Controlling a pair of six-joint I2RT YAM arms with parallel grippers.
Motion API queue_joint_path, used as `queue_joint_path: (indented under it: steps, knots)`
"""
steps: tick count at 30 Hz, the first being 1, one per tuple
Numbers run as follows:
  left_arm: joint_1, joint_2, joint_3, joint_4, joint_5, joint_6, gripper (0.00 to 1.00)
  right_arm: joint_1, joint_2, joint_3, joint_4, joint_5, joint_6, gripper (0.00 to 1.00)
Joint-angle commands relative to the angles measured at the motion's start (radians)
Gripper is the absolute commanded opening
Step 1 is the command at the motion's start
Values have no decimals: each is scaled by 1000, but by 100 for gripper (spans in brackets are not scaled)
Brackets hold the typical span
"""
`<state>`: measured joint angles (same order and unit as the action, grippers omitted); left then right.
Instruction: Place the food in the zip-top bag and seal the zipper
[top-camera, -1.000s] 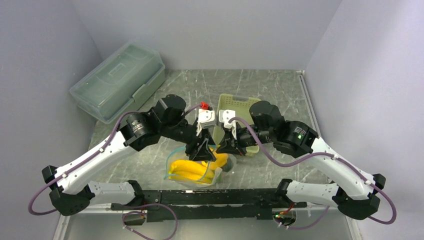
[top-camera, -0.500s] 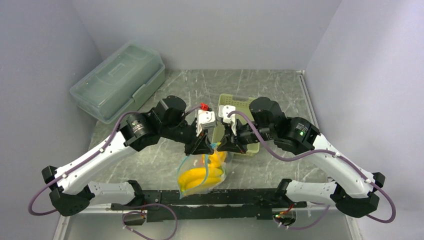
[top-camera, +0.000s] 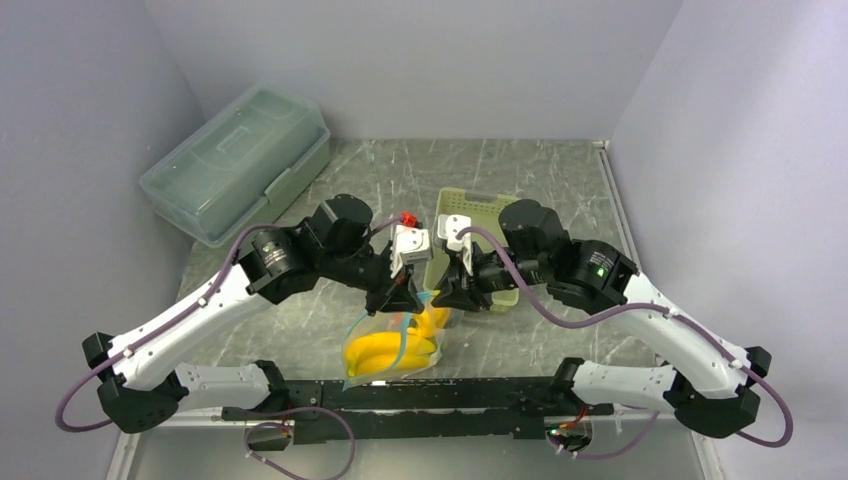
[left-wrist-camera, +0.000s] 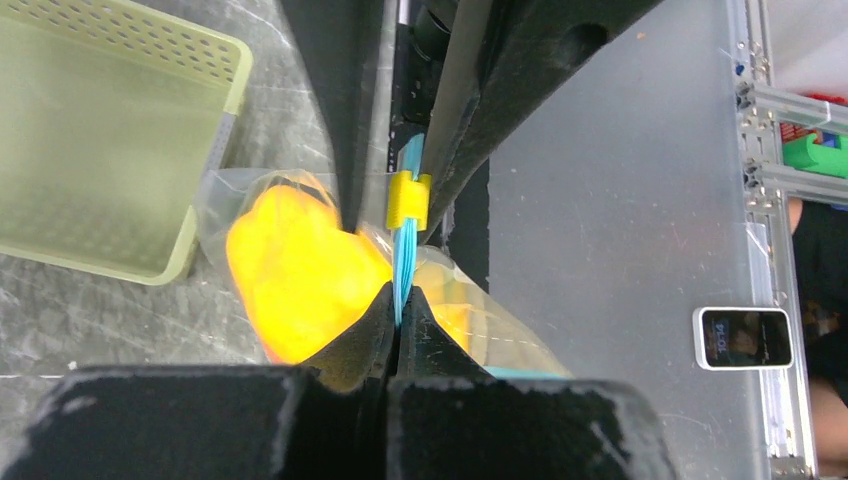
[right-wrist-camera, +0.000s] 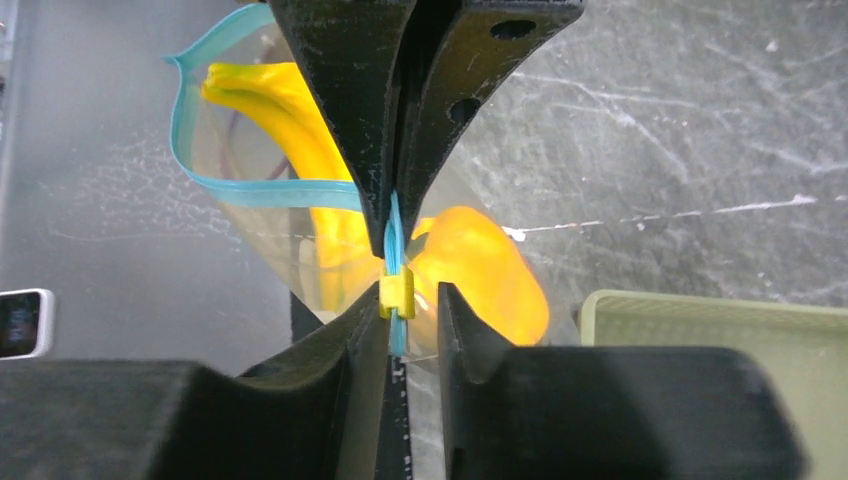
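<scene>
The clear zip-top bag (top-camera: 392, 352) hangs between my two grippers near the table's front edge, with yellow banana-like food (top-camera: 385, 352) inside. My left gripper (left-wrist-camera: 400, 312) is shut on the teal zipper (left-wrist-camera: 403, 270), just below its yellow slider (left-wrist-camera: 408, 200). From the other side, my right gripper (right-wrist-camera: 410, 318) stands open, and the slider (right-wrist-camera: 397, 295) and zipper strip sit between its fingers, against the left one. In the right wrist view a banana (right-wrist-camera: 285, 110) and a rounder orange-yellow piece (right-wrist-camera: 480, 270) show through the plastic. Part of the bag's mouth (right-wrist-camera: 190, 120) gapes open.
The pale green perforated basket (top-camera: 478, 205) stands just behind the right gripper and looks empty in the wrist views. A large translucent lidded box (top-camera: 237, 160) sits at the back left. The black rail (top-camera: 430, 392) runs along the near edge under the bag.
The left gripper has shut on the zipper strip and the right gripper has opened. The bag still hangs between them, shifting slightly left.
</scene>
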<state>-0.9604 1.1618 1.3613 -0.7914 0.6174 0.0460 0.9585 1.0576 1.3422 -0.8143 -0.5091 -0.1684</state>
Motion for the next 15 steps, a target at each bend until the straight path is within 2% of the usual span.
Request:
queue_joint_path:
  steps: [1,5,8,15]
  knots:
    - [-8,-42,3,-35,87,48,0,3,-68,-55,135,-36,-4,34]
    - [-8,-54,15,-40,117,52,0,3,-113,-112,190,-71,-13,48]
    - [-8,-63,18,-37,132,53,0,3,-133,-143,221,-90,-23,55]
    - [-8,-68,22,-38,154,48,0,4,-152,-225,342,-192,-20,59]
